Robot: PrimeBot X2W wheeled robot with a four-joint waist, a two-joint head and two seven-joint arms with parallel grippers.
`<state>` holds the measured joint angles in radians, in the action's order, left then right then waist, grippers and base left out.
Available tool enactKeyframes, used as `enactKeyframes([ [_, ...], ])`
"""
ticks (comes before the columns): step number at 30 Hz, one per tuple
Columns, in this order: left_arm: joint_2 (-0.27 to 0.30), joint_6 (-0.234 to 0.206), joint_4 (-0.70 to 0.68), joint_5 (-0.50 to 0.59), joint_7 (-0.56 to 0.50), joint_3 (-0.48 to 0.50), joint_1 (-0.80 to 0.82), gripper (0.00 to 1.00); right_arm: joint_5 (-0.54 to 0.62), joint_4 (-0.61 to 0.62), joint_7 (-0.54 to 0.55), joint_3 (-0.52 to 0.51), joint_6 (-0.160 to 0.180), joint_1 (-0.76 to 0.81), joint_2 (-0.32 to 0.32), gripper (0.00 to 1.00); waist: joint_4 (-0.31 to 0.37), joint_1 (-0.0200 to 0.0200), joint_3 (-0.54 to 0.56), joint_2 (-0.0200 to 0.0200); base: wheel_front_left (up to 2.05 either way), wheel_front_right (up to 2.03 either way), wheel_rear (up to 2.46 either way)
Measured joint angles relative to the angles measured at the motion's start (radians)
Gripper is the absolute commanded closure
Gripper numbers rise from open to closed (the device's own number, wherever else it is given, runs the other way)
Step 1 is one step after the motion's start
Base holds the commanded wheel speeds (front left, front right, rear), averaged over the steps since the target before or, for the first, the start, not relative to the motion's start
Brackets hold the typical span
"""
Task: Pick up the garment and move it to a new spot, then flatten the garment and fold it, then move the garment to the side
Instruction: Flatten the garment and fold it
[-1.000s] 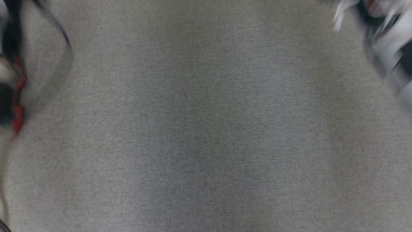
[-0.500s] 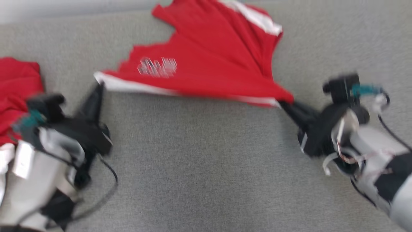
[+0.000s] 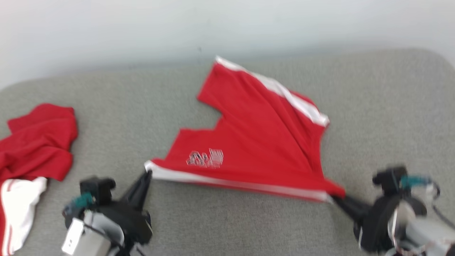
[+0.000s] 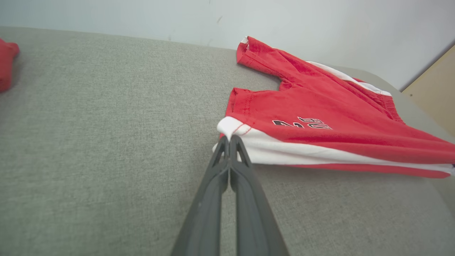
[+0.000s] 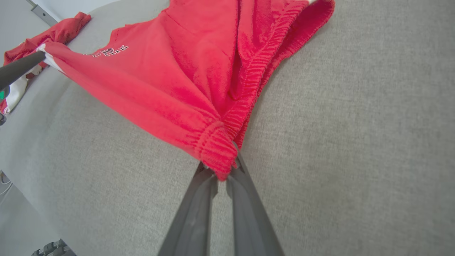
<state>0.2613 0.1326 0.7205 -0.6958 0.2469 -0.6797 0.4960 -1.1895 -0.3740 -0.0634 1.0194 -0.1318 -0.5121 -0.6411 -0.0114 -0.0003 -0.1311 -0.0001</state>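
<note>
The left gripper (image 4: pixel 229 139) was clenched on the white-banded corner of the shorts (image 3: pixel 256 142). The right gripper (image 5: pixel 220 172) pinched a corner of their elastic waistband. The shorts hung taut between the two tips, and their far part lay on the grey surface (image 3: pixel 227 224) beyond the jaws. Well apart, outside the left gripper, lay a red-and-white heap (image 3: pixel 35 149).
</note>
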Motion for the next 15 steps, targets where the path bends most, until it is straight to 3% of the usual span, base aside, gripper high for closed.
enactKeyframes([
  [6,0.003,-0.011,-0.006,0.0,0.0,-0.011,-0.123,1.0,0.002,-0.001,-0.009,0.042,0.0,0.071,-0.001,1.0,-0.019,0.0,0.076,-0.0001,0.0,0.0,0.0],
  [12,0.013,-0.03,-0.024,-0.003,0.0,-0.002,-0.153,1.0,0.0,-0.011,-0.015,0.049,0.0,0.074,0.046,1.0,-0.02,0.0,0.104,-0.0001,0.0,0.0,0.0],
  [13,0.008,-0.03,-0.027,-0.003,0.0,-0.002,-0.151,1.0,0.0,-0.013,-0.02,0.049,0.0,0.074,0.047,0.78,-0.019,0.0002,0.103,-0.0001,0.0,0.0,0.0],
  [15,0.001,-0.037,-0.037,-0.003,0.0,0.0,-0.146,1.0,-0.001,-0.015,-0.026,0.047,0.0,0.073,0.048,0.55,-0.017,0.0003,0.102,-0.0001,0.0,0.0,0.0],
])
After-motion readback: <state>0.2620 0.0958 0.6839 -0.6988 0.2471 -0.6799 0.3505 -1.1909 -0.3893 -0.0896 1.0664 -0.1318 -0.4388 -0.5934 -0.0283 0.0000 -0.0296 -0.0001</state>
